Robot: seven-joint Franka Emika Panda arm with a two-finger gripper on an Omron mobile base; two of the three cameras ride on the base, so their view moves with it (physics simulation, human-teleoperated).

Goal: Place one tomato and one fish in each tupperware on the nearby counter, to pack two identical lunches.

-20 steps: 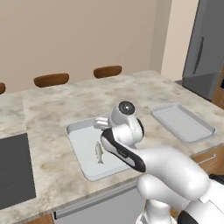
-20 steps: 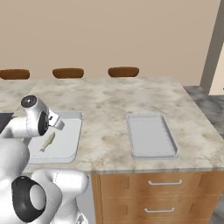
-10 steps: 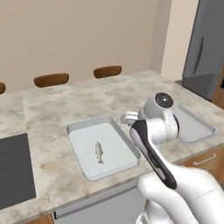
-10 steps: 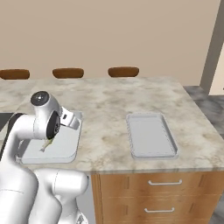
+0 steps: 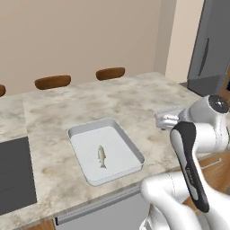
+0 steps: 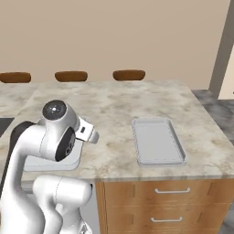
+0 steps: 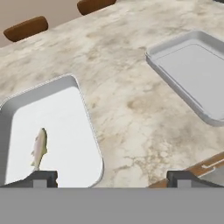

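From my station, the counter offers a broad bare stretch between the two tupperware trays, passable for the gripper. The left tray's low rim and the fish inside are the sole obstructions. Stool backs line the far edge.

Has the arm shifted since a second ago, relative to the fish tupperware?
Yes. In the left base view the arm has swung right, off the tupperware holding the fish.
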